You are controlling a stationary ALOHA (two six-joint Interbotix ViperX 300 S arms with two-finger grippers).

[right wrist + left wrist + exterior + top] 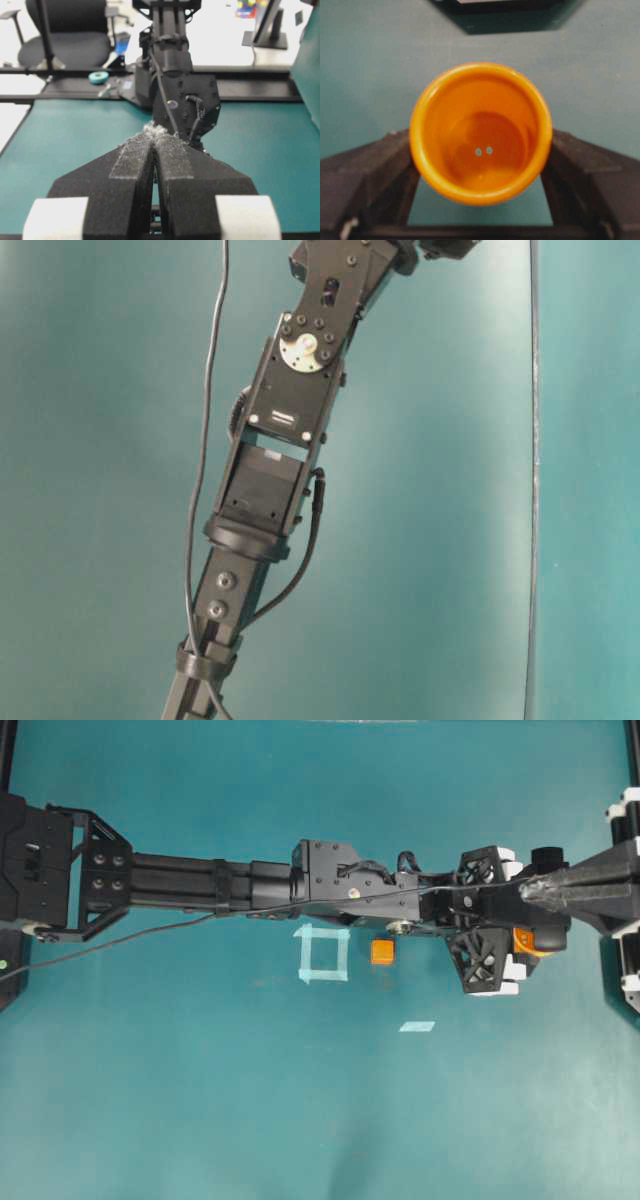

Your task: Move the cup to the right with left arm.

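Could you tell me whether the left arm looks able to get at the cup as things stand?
Yes: the left gripper already holds the cup between its fingers, and nothing shows in between.

Orange cup (pixel 481 134), yellow-rimmed, upright, mouth up, between the left claw's (pixel 480 172) spread fingers (pixel 367 175), held above tabletop (pixel 365 65).

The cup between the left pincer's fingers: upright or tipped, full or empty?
Upright and empty: the cup shows its open mouth and bare bottom.
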